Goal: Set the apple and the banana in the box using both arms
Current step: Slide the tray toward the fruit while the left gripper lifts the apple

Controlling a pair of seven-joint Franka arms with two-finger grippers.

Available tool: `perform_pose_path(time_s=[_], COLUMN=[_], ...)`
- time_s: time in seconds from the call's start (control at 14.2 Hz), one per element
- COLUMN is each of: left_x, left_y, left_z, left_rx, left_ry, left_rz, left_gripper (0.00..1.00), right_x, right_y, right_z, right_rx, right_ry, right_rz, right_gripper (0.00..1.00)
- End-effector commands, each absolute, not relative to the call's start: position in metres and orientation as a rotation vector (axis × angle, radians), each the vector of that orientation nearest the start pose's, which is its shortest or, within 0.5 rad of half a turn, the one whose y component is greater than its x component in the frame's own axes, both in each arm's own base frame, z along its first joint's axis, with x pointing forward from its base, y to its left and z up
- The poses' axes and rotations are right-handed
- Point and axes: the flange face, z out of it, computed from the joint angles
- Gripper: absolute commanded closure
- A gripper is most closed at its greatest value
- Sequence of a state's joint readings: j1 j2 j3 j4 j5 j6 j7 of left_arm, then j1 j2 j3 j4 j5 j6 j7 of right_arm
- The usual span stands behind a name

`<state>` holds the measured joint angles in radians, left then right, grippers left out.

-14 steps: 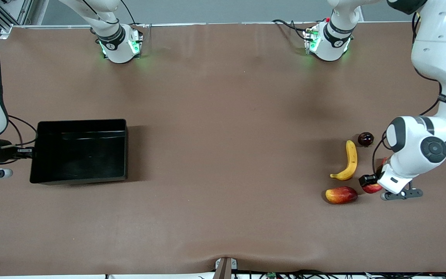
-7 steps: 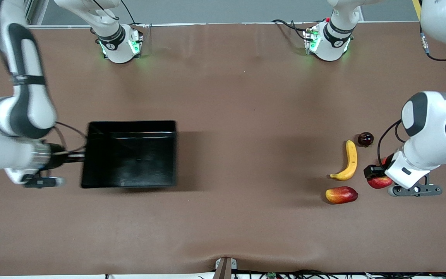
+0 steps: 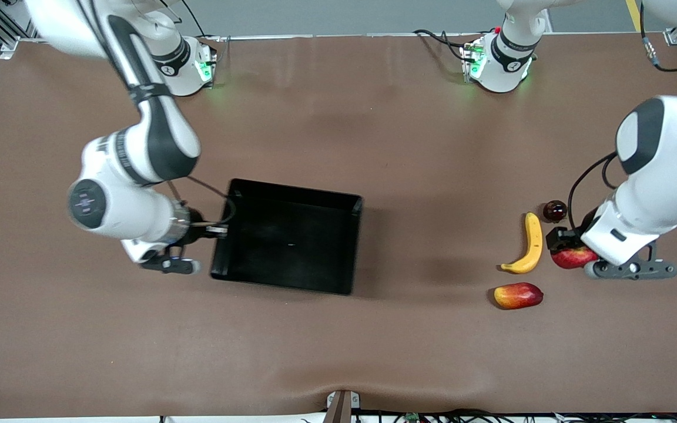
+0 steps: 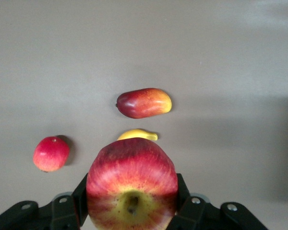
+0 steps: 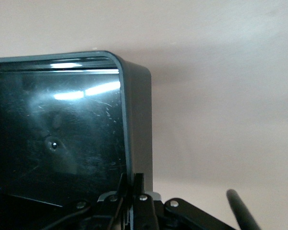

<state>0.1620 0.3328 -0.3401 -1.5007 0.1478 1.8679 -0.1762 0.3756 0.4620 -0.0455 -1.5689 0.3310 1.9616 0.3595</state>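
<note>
My left gripper (image 3: 566, 251) is shut on the apple (image 3: 573, 257), red with yellow streaks, and holds it above the table beside the banana (image 3: 530, 244). In the left wrist view the apple (image 4: 132, 184) sits between both fingers (image 4: 80, 191), stem dimple toward the camera, with the banana's tip (image 4: 138, 135) showing past it. My right gripper (image 3: 219, 231) is shut on the wall of the black box (image 3: 291, 197) at the end toward the right arm. The right wrist view shows the box wall (image 5: 137, 120) pinched between the jaws of my right gripper (image 5: 133, 184). The box is empty.
An oblong red-and-yellow fruit (image 3: 518, 295) lies nearer the front camera than the banana; it also shows in the left wrist view (image 4: 144, 102). A small dark red round fruit (image 3: 555, 210) lies beside the banana's farther end. A pinkish-red round fruit (image 4: 51, 153) shows only in the left wrist view.
My right gripper has carried the box toward the middle of the table, turning it slightly. My left gripper has risen with the apple and shifted alongside the banana.
</note>
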Motion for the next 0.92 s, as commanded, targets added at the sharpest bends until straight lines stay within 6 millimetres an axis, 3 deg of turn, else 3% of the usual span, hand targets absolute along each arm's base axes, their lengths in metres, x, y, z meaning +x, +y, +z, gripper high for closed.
perform_pose_path(time_s=[0.0,0.07,0.21,0.42,0.7,0.78,0.85], left_x=[0.641,0.637,0.626,0.619,0.612,0.609,0.606], left_y=[-0.09,-0.092,-0.113,-0.141,-0.173,-0.182,-0.193], left_z=[0.518,0.525,0.532,0.532,0.528,0.528,0.527], left_rx=[-3.131,-3.131,-3.152,-3.165,-3.177,-3.18,-3.178], left_ry=[0.037,0.025,-0.098,-0.094,-0.111,-0.092,-0.085], left_rz=[-0.083,-0.08,-0.054,-0.035,-0.02,-0.022,-0.028], left_gripper=[1.0,1.0,1.0,1.0,1.0,1.0,1.0], right_x=[0.626,0.625,0.611,0.596,0.586,0.585,0.588], right_y=[0.277,0.286,0.325,0.368,0.388,0.39,0.387], right_z=[0.365,0.358,0.338,0.309,0.291,0.286,0.283], right_rx=[-2.804,-2.785,-2.799,-2.81,-2.835,-2.837,-2.841], right_ry=[0.277,0.288,0.27,0.294,0.248,0.249,0.248], right_rz=[0.236,0.246,0.252,0.218,0.215,0.221,0.206], right_gripper=[1.0,1.0,1.0,1.0,1.0,0.57,0.01])
